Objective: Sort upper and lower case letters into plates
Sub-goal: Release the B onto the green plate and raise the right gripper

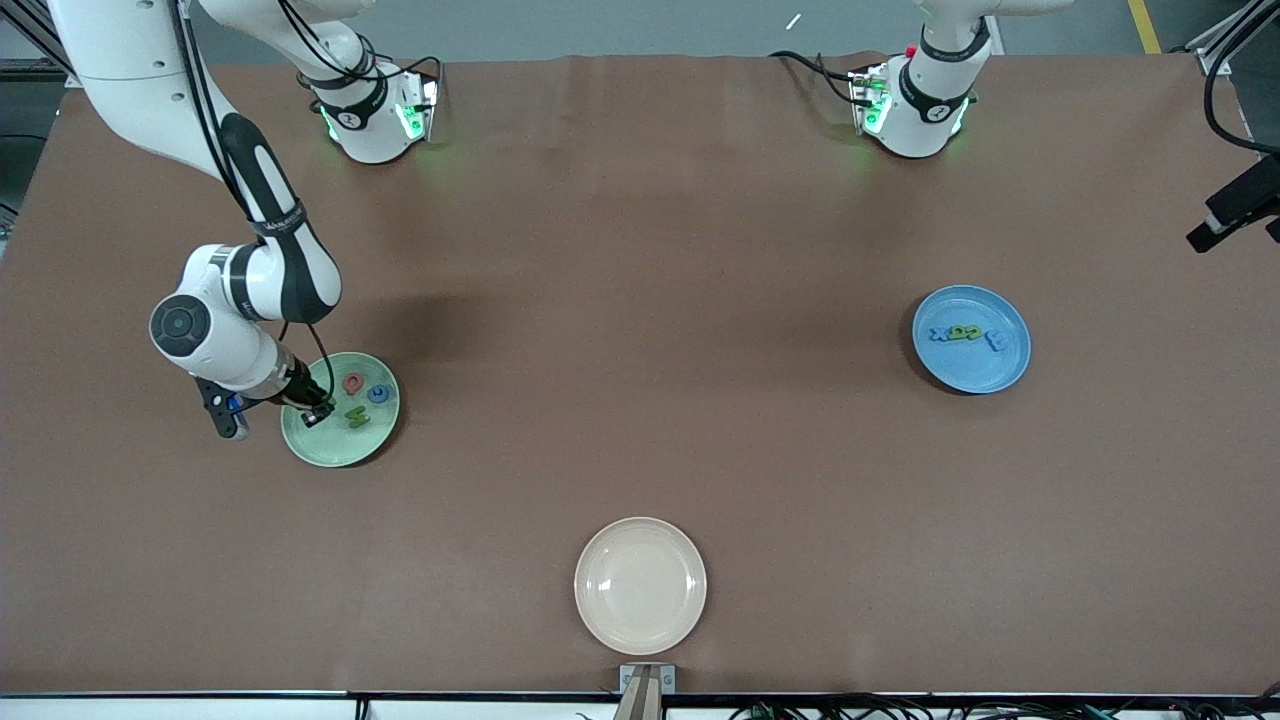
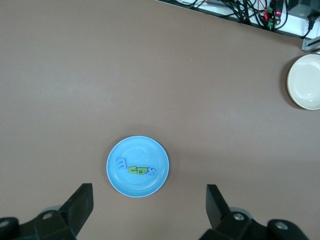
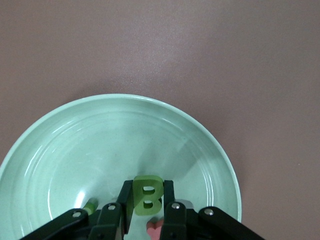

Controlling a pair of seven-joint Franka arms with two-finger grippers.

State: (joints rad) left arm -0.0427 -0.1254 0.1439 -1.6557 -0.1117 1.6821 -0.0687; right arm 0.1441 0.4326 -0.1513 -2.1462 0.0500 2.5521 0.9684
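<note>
So the right gripper is down over the pale green plate at the right arm's end, fingers pinched on a green letter B that lies flat between them, with a red letter, a blue one and another green one lying flat just beside it. The left gripper hangs up high, jaws wide apart and empty, over the blue plate, where four letters sit in a short row running along the table's length. Loads of bare table between the two plates, and a cream plate sits near the front edge.

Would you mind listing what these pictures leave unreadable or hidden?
- Letters in the blue plate: too small to read surely in the front and left wrist views.
- Red letter in the green plate: mostly hidden by the right gripper holding the green B, right wrist view.
</note>
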